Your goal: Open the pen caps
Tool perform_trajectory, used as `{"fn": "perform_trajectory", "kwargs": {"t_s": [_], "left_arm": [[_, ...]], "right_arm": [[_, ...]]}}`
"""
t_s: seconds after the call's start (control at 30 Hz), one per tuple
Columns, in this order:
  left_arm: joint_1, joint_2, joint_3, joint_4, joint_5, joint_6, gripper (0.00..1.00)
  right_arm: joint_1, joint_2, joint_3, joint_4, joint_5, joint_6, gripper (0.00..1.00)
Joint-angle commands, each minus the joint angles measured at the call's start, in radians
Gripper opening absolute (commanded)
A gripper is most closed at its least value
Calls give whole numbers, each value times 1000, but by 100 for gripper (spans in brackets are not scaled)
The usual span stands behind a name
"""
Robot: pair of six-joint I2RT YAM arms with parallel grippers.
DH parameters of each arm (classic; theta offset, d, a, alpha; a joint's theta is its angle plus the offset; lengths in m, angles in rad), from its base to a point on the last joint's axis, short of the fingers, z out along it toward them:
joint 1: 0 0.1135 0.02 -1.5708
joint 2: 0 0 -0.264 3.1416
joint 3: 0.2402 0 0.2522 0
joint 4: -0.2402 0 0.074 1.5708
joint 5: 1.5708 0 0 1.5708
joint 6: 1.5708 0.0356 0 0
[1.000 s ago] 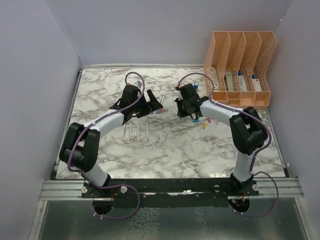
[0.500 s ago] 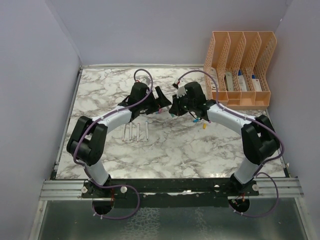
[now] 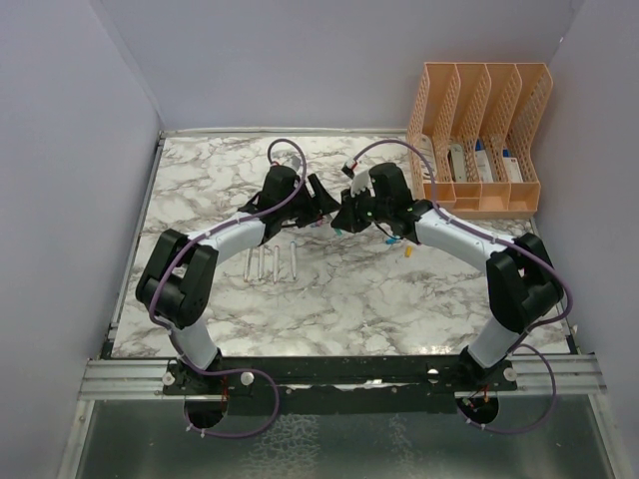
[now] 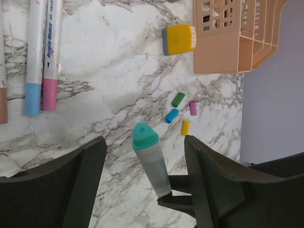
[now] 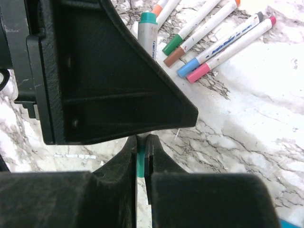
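- The left gripper (image 4: 145, 142) is held with its jaws wide apart, and nothing is touched by them.
- The right gripper (image 5: 141, 145) is seen clamped on the far end of the pen (image 4: 156, 171).
- The pen's long axis is laid from 5 to 11 o'clock in the left wrist view.
- The teal cap (image 4: 145, 136) is placed between the right jaws, so the right arm is judged nearer for the pull.

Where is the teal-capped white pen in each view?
Top external: too small and covered to pick out.
Left wrist: teal-capped white pen lower centre, rear end pointing up.
Right wrist: same pen top centre, barrel partly hidden.
Shared landmark: pink-capped marker, lying beside a blue-capped marker, in both wrist views.
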Motion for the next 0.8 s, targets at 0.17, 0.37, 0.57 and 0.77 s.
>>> {"fn": "perform_trajectory", "kwargs": {"t_s": [0.17, 0.37, 0.57, 0.77], "left_arm": [[-9, -76, -67, 110, -82, -59, 61], [-21, -85, -75, 123, -101, -70, 60], [-35, -93, -80, 128, -116, -73, 53], [-40, -103, -94, 132, -119, -76, 44]], "right_arm": [[17, -11, 13, 39, -53, 133, 1], [28, 2, 26, 40, -64, 182, 1], [34, 4, 31, 44, -54, 239, 1], [34, 4, 32, 46, -29, 284, 1]]}}
